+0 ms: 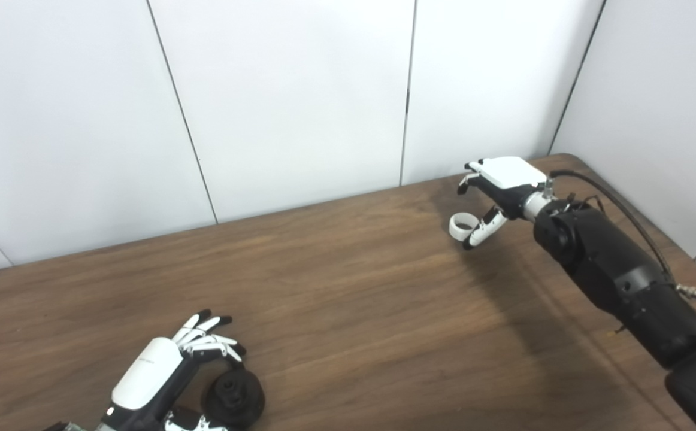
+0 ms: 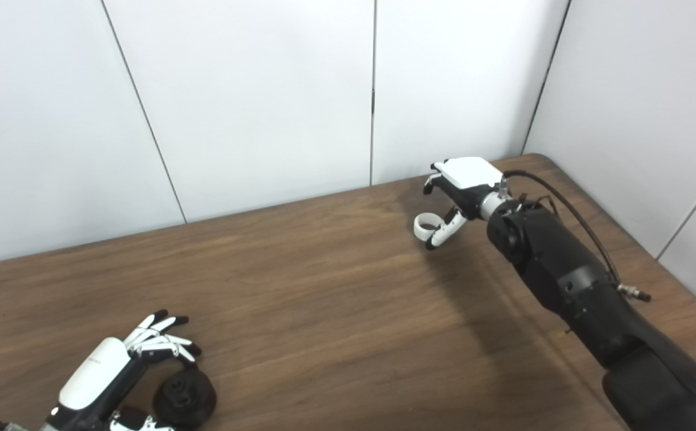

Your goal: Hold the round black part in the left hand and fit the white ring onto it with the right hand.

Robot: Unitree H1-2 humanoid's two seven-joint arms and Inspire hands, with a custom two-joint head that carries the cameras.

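Note:
The round black part [image 1: 235,396] lies on the wooden table [image 1: 348,281] at the near left. My left hand [image 1: 162,365] reaches over it from the left, fingers spread above its far side and thumb by its near edge, not closed on it. The white ring [image 1: 460,226] lies on the table at the far right. My right hand [image 1: 498,191] hovers just right of and above the ring, its thumb touching or almost touching the ring's right side and its fingers curled apart above it. The same ring [image 2: 424,225] and black part [image 2: 185,398] show in the right eye view.
White wall panels [image 1: 300,90] rise right behind the table's far edge and along its right side. The table's rounded far right corner [image 1: 569,158] is close behind the right hand. A black cable [image 1: 623,209] loops over the right forearm.

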